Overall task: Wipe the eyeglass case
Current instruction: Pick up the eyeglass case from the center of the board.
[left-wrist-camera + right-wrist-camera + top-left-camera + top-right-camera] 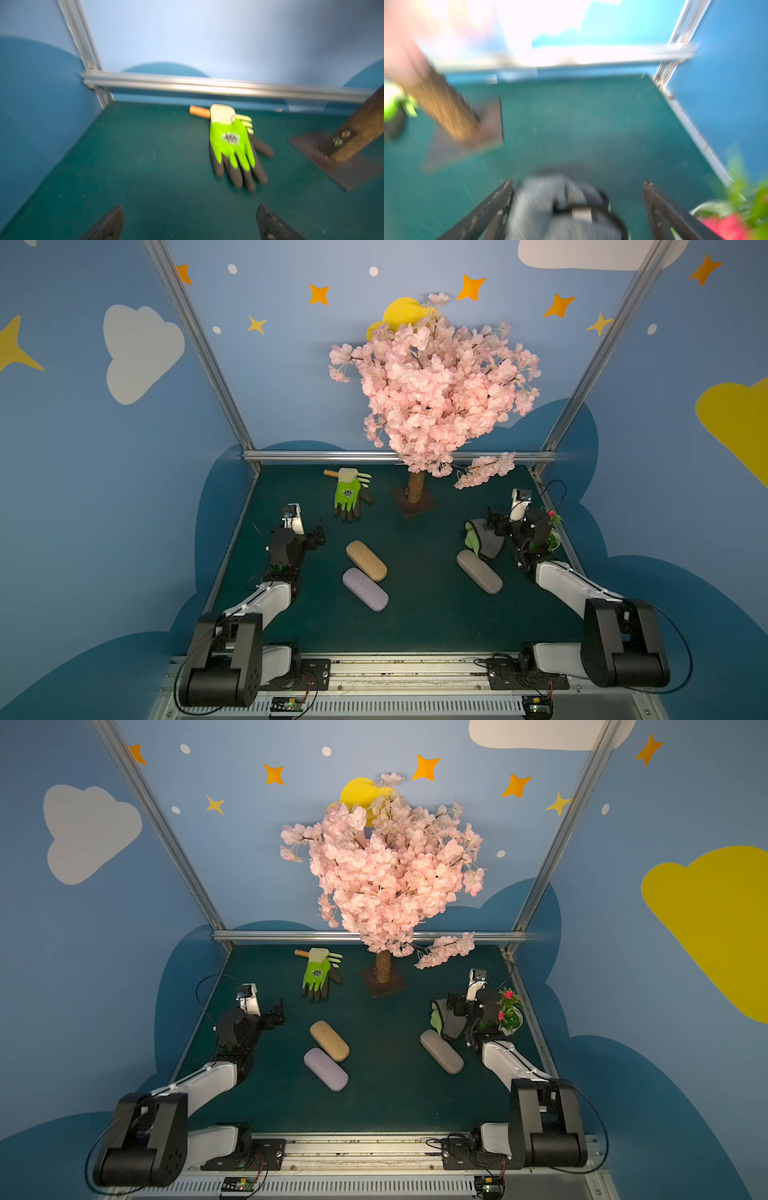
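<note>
Blue walls (291, 377) painted with clouds and stars are seen around a dark green bench (419, 622). A pink blossom tree (432, 385) is set at the back, well clear of the work.

Three eyeglass cases are laid on the bench. A tan case (366, 561) and a lilac case (365, 589) lie side by side near the middle. A grey case (479, 571) lies well apart from them, on the right arm's side. Just behind the grey case a grey wiping mitt (484, 537) with a green lining is found, and its pick-up is judged to be the step in hand.

The right end effector (578, 181) is held with jaws spread wide about the mitt, and nothing is gripped. That wrist view is blurred, so contact cannot be judged. The left end effector (190, 207) is likewise spread wide and empty, pointed toward a green glove (232, 143).

The mitt should be straddled across its bulk, not pinched at an edge, since soft fabric is likely to slip. The jaws should be lowered close to the bench and closed firmly before any lift. The potted plant (509, 1011) just beside the right wrist should be kept clear of.
</note>
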Motion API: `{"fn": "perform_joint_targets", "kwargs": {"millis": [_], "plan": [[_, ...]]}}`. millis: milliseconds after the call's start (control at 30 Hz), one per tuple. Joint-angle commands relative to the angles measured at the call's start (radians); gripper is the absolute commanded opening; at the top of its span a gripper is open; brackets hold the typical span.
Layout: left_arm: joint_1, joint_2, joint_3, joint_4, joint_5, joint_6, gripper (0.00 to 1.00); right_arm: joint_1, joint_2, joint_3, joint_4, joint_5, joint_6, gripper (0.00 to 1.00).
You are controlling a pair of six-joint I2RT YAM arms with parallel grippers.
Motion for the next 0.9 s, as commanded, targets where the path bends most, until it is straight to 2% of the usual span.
{"fn": "perform_joint_targets", "kwargs": {"millis": [0,67,133,167,200,233,300,333,467,700,767,867], "plan": [[-0.029,-0.089,0.117,-0.292,-0.208,-0.127,1.00,0.035,-0.026,0.180,-0.510,0.115,0.150,0.97],[-0.029,-0.111,0.217,-0.500,-0.220,-0.203,1.00,0.049,-0.011,0.287,-0.692,0.065,0.182,0.97],[-0.028,-0.120,0.313,-0.677,-0.189,-0.285,1.00,0.039,0.004,0.346,-0.789,0.027,0.359,0.97],[-0.022,-0.123,0.346,-0.746,-0.176,-0.360,1.00,0.012,0.010,0.359,-0.819,-0.096,0.430,0.97],[-0.008,-0.133,0.367,-0.810,-0.156,-0.447,1.00,-0.020,0.009,0.350,-0.786,-0.297,0.427,0.97],[0.009,-0.146,0.370,-0.849,-0.128,-0.525,1.00,-0.046,0.005,0.332,-0.745,-0.435,0.442,0.97],[0.086,-0.188,0.338,-0.839,0.015,-0.605,1.00,-0.059,-0.012,0.253,-0.593,-0.613,0.507,0.89],[0.118,-0.209,0.322,-0.809,0.084,-0.605,0.99,-0.041,-0.020,0.229,-0.563,-0.614,0.525,0.87],[0.120,-0.204,0.381,-0.898,0.132,-0.546,0.93,0.101,-0.040,0.259,-0.749,-0.428,0.490,0.86],[0.061,-0.125,0.505,-1.076,0.194,-0.495,0.84,0.496,0.006,0.328,-0.928,-0.127,0.409,0.86],[0.040,-0.103,0.529,-1.107,0.208,-0.497,0.79,0.593,0.056,0.355,-0.923,-0.092,0.353,0.87],[0.015,-0.068,0.549,-1.138,0.216,-0.500,0.72,0.702,0.207,0.478,-0.971,-0.097,0.309,0.90]]}}
